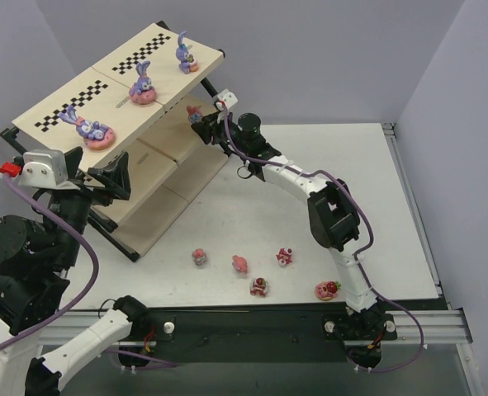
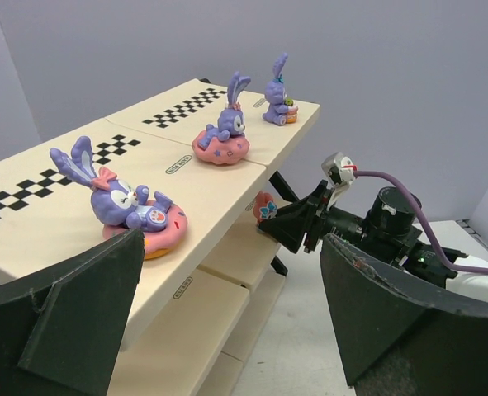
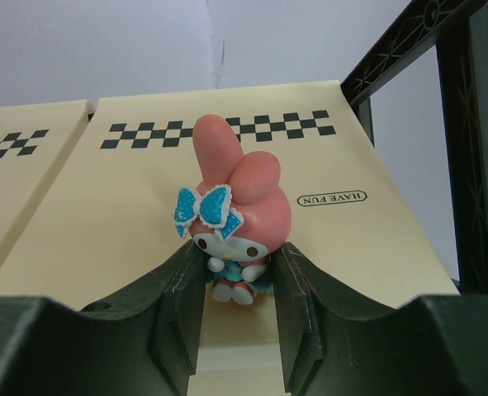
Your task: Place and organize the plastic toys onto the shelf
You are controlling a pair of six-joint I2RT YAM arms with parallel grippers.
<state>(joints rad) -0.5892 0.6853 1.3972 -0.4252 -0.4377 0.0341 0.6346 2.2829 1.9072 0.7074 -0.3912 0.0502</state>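
Gripping pink bow figure [image 3: 231,219] at edge of shelf [image 3: 120,223], right claw [image 3: 237,285] clenched, left claw [image 2: 234,243] spread empty

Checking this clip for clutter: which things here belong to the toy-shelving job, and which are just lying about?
Job: shelf; three purple bunnies on its top board; pink figure in the right gripper; five small toys on the table.
Not the job: purple cable on the arm; metal rail at the table's near edge.
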